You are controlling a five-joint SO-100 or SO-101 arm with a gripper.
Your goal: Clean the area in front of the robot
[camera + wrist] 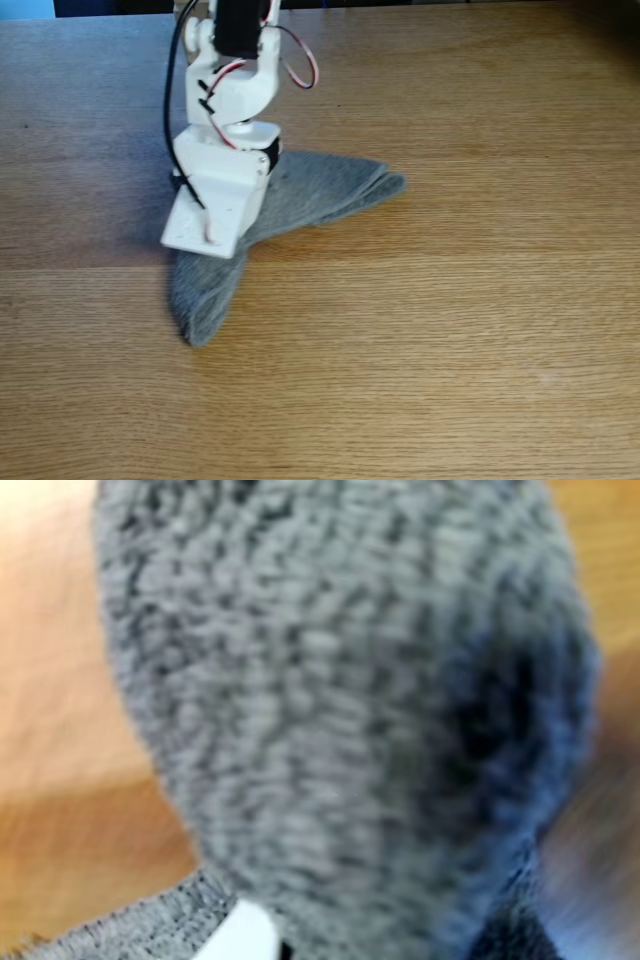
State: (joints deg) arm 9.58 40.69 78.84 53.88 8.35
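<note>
In the fixed view the robot (228, 95), a white arm with black servos and red, white and black wires, reaches down onto a grey terry cloth (320, 190) lying on the area, a light-brown wooden tabletop (450, 330). Its gripper (205, 232) sits low on the cloth where the cloth's two lobes meet, and the fingertips are buried in the fabric. In the wrist view a bunched fold of the cloth (330, 680) rises blurred close to the lens above one white fingertip (240, 935), with wood (50, 680) at the left. The gripper looks shut on the cloth.
One lobe of the cloth (200, 300) stretches toward the near side and the other toward the right. Bare wood surrounds it in the fixed view. The table's far edge (450, 4) runs along the top of that view.
</note>
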